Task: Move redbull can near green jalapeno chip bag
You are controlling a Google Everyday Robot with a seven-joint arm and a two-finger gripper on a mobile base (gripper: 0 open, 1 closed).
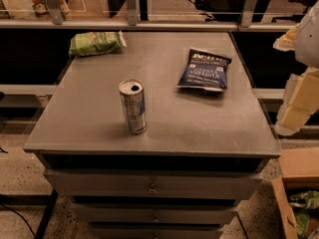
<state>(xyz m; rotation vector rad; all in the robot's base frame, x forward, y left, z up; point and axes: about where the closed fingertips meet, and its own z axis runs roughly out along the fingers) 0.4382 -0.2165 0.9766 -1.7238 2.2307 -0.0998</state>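
Redbull can (133, 106) is standing upright on the grey top of a drawer cabinet (199, 126), left of centre and toward the near edge; it is showing a slim silver body with blue panels, and its round top with a dark opening is facing the camera; any print on its side is too small to read. Green jalapeno chip bag (95, 43) is lying crinkled at the far left corner of the same top, well apart from the can, its pale markings not readable and its whitish end seam pointing right. A dark blue chip bag (204, 70) is lying flat toward the far right, carrying white lettering in which "VINEGAR" is reading clearly; the smaller lines are not legible. The gripper (298, 106) is hanging pale and yellowish at the right edge of the view, beyond the cabinet's side and well apart from the can; whether it is clenched or released cannot be told. A cardboard box (294, 171) is sitting on the floor at lower right.
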